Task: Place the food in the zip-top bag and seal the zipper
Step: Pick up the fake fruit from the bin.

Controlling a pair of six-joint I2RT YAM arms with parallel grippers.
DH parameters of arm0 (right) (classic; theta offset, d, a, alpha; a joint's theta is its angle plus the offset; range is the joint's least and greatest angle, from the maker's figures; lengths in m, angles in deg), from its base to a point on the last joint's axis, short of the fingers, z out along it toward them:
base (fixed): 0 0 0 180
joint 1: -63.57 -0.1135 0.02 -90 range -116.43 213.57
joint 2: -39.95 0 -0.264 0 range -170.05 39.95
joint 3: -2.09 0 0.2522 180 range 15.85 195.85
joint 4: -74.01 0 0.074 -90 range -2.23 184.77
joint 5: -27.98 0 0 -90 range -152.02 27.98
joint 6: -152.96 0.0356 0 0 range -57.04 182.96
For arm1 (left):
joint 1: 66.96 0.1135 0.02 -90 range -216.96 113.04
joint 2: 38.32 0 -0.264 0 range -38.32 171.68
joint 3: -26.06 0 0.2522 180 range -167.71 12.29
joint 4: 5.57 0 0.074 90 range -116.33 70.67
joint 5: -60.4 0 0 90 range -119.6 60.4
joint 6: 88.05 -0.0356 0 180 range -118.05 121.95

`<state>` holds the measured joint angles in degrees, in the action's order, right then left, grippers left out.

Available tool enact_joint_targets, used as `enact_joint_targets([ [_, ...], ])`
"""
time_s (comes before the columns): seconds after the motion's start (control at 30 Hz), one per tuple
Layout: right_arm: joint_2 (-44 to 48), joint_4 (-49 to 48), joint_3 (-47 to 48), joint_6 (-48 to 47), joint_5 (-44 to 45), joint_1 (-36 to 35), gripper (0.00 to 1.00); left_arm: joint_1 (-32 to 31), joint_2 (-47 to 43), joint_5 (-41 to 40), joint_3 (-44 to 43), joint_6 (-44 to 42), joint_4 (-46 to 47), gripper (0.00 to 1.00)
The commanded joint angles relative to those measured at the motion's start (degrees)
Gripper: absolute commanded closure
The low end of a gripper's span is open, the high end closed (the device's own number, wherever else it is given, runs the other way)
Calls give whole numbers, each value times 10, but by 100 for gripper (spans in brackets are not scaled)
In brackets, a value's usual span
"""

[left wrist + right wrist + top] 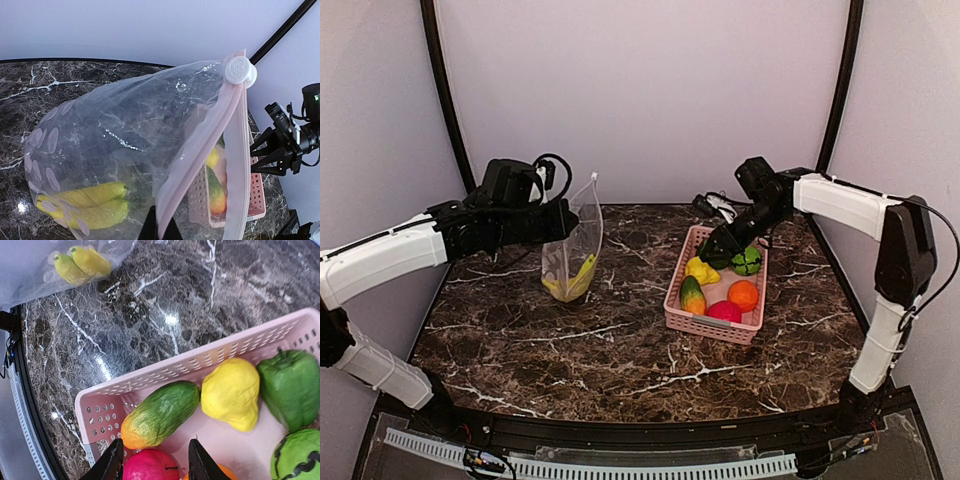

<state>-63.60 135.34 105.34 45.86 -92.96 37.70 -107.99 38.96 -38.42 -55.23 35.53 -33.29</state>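
Observation:
The zip-top bag (576,245) stands upright at centre left, its mouth edge pinched in my shut left gripper (552,222). In the left wrist view the fingertips (160,232) clamp the pink-edged zipper (200,150), and the white slider (239,70) sits at the top end. Two yellow bananas lie at the bottom of the bag. My right gripper (156,465) hangs open above the pink basket (200,357), with the red-pink ball (150,469) showing between its fingertips. Beside the ball lie a green-orange fruit (160,412), a yellow pepper (231,392), a green pepper (290,385) and an orange (743,294).
The basket (712,322) sits right of centre on the dark marble table (570,345). A second green fruit (747,260) lies at its far end.

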Motion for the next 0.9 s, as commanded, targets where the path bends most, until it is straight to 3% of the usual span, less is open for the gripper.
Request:
enact_joint_targets([
  [0.0,-31,-12,-26,53,-33,-3,58,1,-28,8,14,-7,-11,99],
  [0.5,-100,-20,-37,123,-32,-39,37,1,-34,19,46,26,10,99],
  [0.87,-153,-12,-11,159,-3,-50,36,1,-42,24,70,45,22,99],
])
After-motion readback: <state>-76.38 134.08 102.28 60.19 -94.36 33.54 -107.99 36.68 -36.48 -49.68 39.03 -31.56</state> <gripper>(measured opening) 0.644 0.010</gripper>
